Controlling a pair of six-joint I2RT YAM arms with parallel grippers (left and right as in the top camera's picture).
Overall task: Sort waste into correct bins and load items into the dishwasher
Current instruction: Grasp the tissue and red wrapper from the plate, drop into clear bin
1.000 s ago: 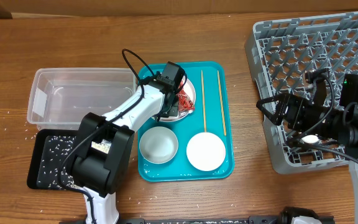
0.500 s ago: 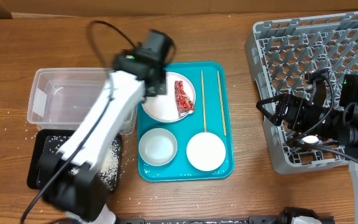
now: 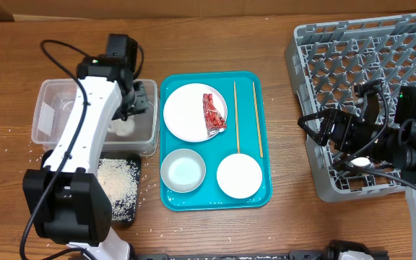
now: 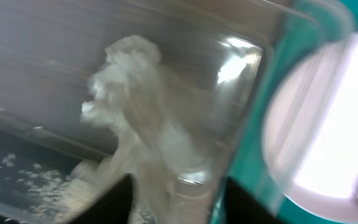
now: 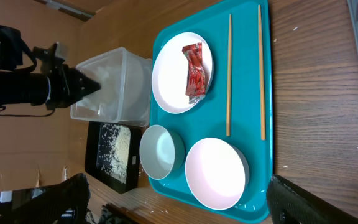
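My left gripper [image 3: 140, 102] is open over the right end of the clear tub [image 3: 56, 92]. The white tissue wad [image 3: 123, 127] lies inside the tub, seen past my open fingers [image 4: 176, 210] in the left wrist view [image 4: 129, 93]. The black tray [image 3: 49, 184] holds loose rice [image 3: 118, 189]. On the teal tray [image 3: 262, 87] are the white plate [image 3: 186, 115] with the red wrapper [image 3: 213, 113], two chopsticks [image 3: 235, 115], the small white bowl [image 3: 183, 170] and the pale pink bowl [image 3: 239, 175]. My right gripper [image 3: 322, 128] is open and empty over the grey dish rack's [image 3: 367, 50] left edge.
Rice grains are scattered on the wooden table around the black tray [image 3: 16, 137]. The right wrist view shows the teal tray [image 5: 166, 37], plate [image 5: 173, 81], both bowls and the tub [image 5: 114, 81] from the side, with my open right fingers [image 5: 185, 208] at the bottom corners.
My left arm has swung left from the plate to over the clear tub. The tissue wad now lies in the tub. The right arm has not moved.
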